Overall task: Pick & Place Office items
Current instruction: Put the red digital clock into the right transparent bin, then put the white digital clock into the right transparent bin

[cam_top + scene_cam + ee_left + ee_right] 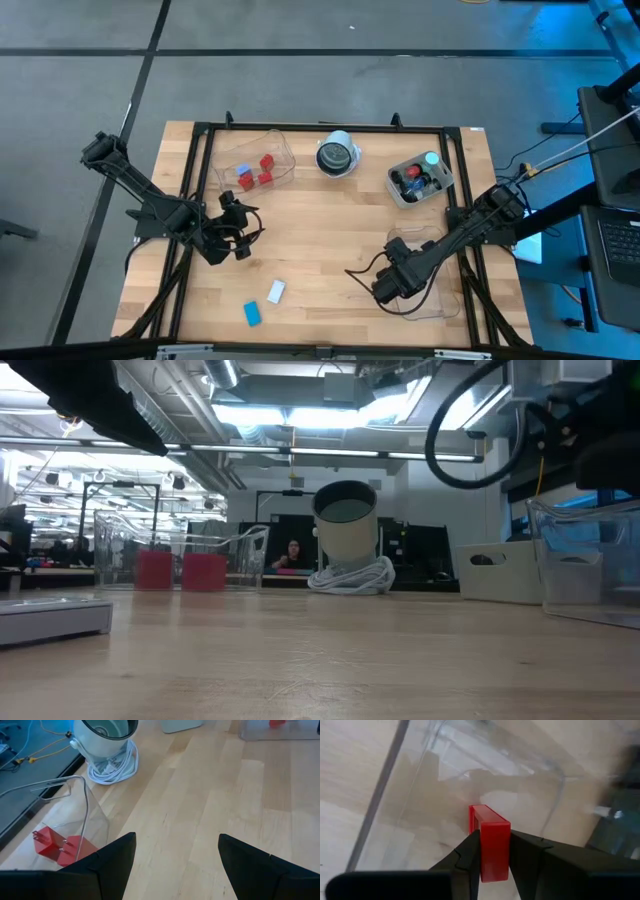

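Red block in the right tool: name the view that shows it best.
Right wrist view: the red block fills the centre, pinched between the right tool fingers above a clear tray. The high view hides it under the tool; the low and left wrist views miss it.

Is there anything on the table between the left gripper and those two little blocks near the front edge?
No. In the high view, only bare wood lies between the left gripper and the white block and blue block.
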You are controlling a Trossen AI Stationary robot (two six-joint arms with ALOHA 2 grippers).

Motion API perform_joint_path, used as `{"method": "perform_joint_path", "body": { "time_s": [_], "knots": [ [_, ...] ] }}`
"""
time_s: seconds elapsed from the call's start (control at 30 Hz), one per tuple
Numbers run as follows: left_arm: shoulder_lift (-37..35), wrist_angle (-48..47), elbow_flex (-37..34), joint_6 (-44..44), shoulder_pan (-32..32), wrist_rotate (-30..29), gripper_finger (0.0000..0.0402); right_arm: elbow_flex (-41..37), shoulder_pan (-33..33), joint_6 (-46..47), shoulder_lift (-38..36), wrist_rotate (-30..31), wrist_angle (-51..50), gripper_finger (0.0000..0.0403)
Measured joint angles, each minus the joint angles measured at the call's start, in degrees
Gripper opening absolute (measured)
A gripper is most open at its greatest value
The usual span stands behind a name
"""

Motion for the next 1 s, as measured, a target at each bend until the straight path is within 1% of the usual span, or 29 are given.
{"method": "perform_joint_path", "body": {
  "time_s": [0.2,0.33,0.43,0.53,0.6,0.67,0.73,0.8,0.87,1.0],
  "knots": [
    [0.0,0.0,0.0,0.0,0.0,-0.1,0.0281,-1.4,0.0,-0.6,0.0,-0.9,3.0,0.0095],
    [0.0,0.0,0.0,0.0,0.0,-0.1,0.0281,-1.4,0.0,-0.7,-0.3,-0.9,2.9,0.0117],
    [0.0,0.0,0.0,0.0,0.0,-0.1,0.0281,-1.5,0.0,-0.7,-1.4,-1.6,1.8,0.0148],
    [0.0,0.0,0.0,0.0,0.0,0.1,0.0281,-0.9,0.0,-0.4,-3.5,-3.4,-2.6,0.0185],
    [0.0,0.1,0.0,0.0,0.0,1.4,0.0281,0.5,0.0,1.0,-5.3,-4.0,-6.2,0.0210],
    [0.0,0.6,0.0,-0.1,0.0,4.3,0.0281,2.2,0.0,2.6,-7.3,-3.5,-9.4,0.0232],
    [0.0,1.7,0.0,0.0,0.0,8.9,0.0281,4.2,0.0,4.4,-9.1,-0.9,-10.7,0.0251],
    [0.0,3.2,0.0,0.0,0.0,14.9,0.0281,6.1,0.0,6.2,-10.7,3.2,-11.2,0.0265],
    [0.7,4.8,0.0,0.0,0.0,20.5,0.0281,8.2,0.0,7.4,-11.7,8.8,-11.0,0.0275],
    [4.3,8.6,0.0,0.1,0.0,26.9,0.0281,12.0,0.0,6.7,-11.8,21.2,-10.1,0.0280]
  ]
}}
